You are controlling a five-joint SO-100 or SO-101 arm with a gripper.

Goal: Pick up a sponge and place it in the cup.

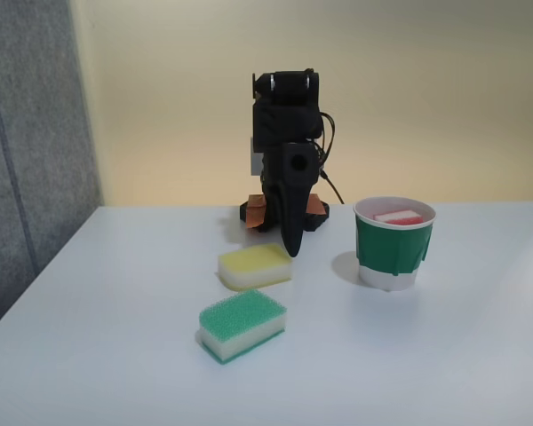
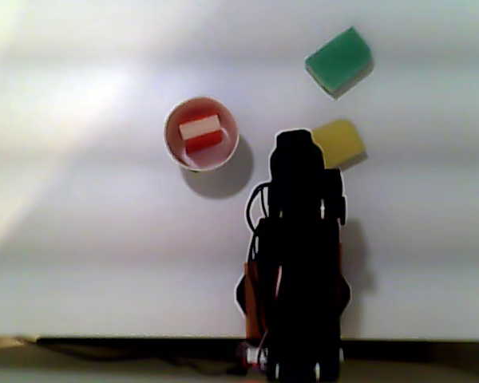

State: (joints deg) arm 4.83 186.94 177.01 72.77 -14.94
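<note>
The sponge (image 1: pixel 399 216) lies inside the cup (image 1: pixel 393 253), its red and white layers showing above the rim in the fixed view and from above in the other view (image 2: pixel 200 133). The gripper (image 1: pixel 292 248) points down just behind the yellow sponge (image 1: pixel 255 266), jaws closed together and holding nothing. The green sponge (image 1: pixel 242 325) sits nearer the camera on the table (image 1: pixel 115 355).

From my station, the tabletop (image 1: pixel 115 337) lies bare across its left side in the fixed view — plenty of passage there. Ahead of the arm (image 1: pixel 289 160), the yellow-topped sponge (image 1: pixel 255 266) sits just beside the lowered jaws, with the green-topped sponge (image 1: pixel 242 325) nearer the camera, a narrow strip between them. The cup (image 1: pixel 393 244) stands apart on the right — its mouth partly taken by the sponge (image 2: pixel 201 133).
</note>
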